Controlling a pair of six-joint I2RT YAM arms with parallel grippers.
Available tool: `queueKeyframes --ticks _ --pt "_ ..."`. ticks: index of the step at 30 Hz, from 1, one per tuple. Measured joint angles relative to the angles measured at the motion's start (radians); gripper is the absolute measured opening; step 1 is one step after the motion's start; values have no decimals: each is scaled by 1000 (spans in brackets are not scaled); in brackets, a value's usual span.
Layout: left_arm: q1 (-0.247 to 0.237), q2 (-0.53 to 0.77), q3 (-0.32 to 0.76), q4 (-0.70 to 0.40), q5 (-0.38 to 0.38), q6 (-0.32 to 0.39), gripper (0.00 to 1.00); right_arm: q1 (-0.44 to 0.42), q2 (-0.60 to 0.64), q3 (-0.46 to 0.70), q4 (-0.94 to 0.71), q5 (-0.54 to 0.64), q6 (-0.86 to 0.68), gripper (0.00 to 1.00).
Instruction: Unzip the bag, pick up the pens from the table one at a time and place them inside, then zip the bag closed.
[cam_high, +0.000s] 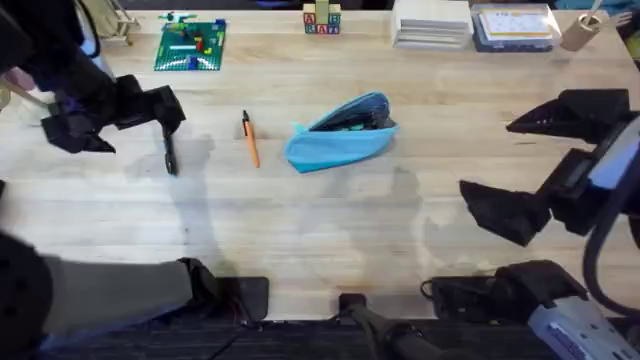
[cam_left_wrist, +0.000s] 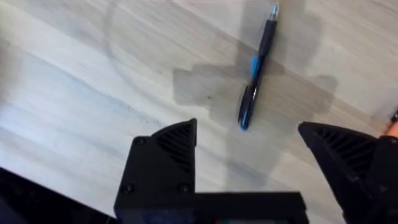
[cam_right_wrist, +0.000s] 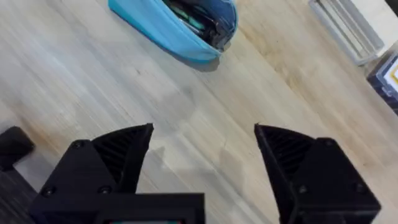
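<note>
We see the slim black pen (cam_left_wrist: 254, 78) on grainy wood table (cam_high: 330, 230), just beyond the left gripper (cam_left_wrist: 249, 149), fingers wide apart, empty.

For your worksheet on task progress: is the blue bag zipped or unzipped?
Unzipped: the bag gapes along its top, dark contents showing inside.

Overhead camera: fixed above the arm bases, facing down and forward across the whole table (cam_high: 330, 240).
Left wrist camera: close above bare planks, looking down on the black pen (cam_left_wrist: 255, 78), which the overhead shows at 9 o'clock.
Right wrist camera: low, angled toward the bag (cam_right_wrist: 177, 28), at table centre overhead.
</note>
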Motion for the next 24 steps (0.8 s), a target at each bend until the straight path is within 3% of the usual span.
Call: queueKeyframes --ticks 13,24 --pt "0 195 0 117 15 86 994 0 0 0 0 0 0 996" --pt "4 272 0 163 111 167 993 0 0 0 0 0 3 997"
